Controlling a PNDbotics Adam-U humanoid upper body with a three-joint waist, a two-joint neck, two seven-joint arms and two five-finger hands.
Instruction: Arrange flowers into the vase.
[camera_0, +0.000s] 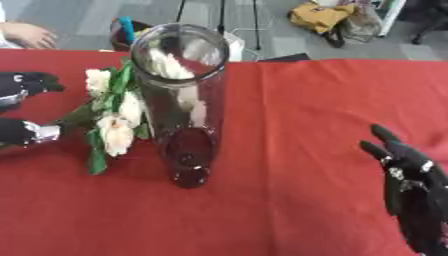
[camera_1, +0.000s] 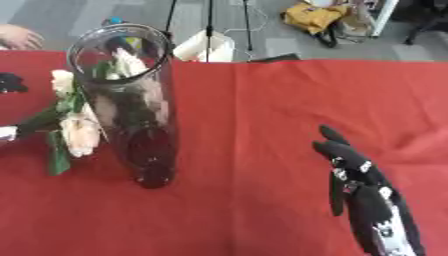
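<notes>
a tall clear glass vase (camera_0: 179, 100) stands upright on the red-covered desk (camera_0: 297, 110), left of the middle. just to its left a bunch of cream flowers (camera_0: 115, 131) with green leaves lies low against the vase's side, blooms near the glass, stems running out toward the left edge. the left hand (camera_0: 19, 131) shows at that edge, dark fingers at the stem end; whether they close on the stems i cannot tell. a second dark part of the same arm sits just above it. the right hand (camera_1: 354, 172) rests well apart at the lower right, fingers straight and relaxed, pointing up, holding nothing. a person's bare hand lies at the far left corner, off the flowers
</notes>
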